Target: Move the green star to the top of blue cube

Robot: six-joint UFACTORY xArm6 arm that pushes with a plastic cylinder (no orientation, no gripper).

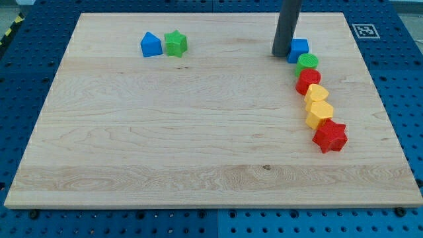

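The green star (176,43) lies near the view's top left, just right of a blue pointed block (151,45). The blue cube (299,49) sits at the view's top right, at the head of a line of blocks. My tip (281,53) rests on the board just left of the blue cube, touching or nearly touching it. The tip is far to the right of the green star.
Below the blue cube runs a touching line: a green round block (307,63), a red block (308,80), a yellow heart-like block (320,114), a yellow block and a red star (330,136). The wooden board (165,145) sits on a blue pegboard.
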